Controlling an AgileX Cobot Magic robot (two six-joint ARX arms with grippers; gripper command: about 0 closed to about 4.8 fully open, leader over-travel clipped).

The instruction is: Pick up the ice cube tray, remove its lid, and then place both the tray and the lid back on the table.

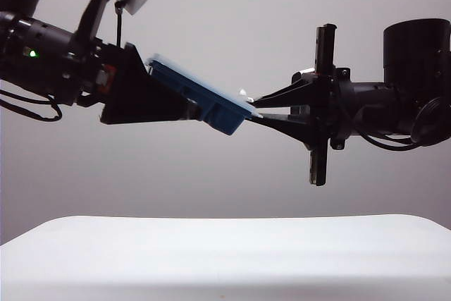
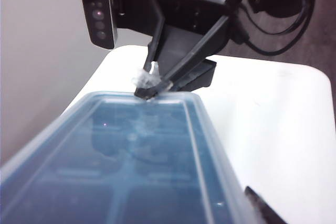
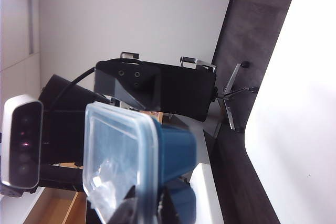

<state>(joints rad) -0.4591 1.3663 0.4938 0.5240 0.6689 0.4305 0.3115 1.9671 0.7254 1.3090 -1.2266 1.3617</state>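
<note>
Left gripper point(image 1: 184, 107) jaws spread wide, clamping dark navy-blue soft plastic ice cube tray point(image 1: 211, 107) well above white smooth table point(image 1: 225, 252); right gripper point(image 1: 255, 107) pinched tight on translucent flat plastic lid point(image 3: 118, 166) corner at tray's far end.

Ice cube tray point(image 1: 211, 109) tilted in mid-air above the table point(image 1: 225, 259), lid point(image 1: 199, 82) on it, left gripper point(image 1: 184, 107) at its left end, right gripper point(image 1: 255, 106) at its right (pinching the lid's edge)

no readable text, no labels, no brand marks, no numbers, no signs anywhere in these views
</note>
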